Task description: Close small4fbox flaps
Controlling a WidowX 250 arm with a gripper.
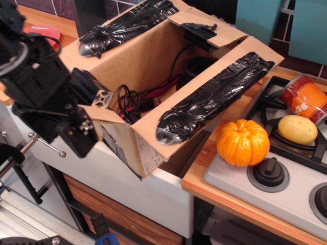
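The small4fbox is sitting open in an open white-fronted drawer beside the wooden counter, label corner facing the camera. All four flaps are splaying outward, the two long ones showing crinkled black tape. The black hand is pressing at the near short flap — apparently touching it, though its fingers are hard to read, so I cannot tell their spacing. An orange pumpkin is resting on the stove nearby.
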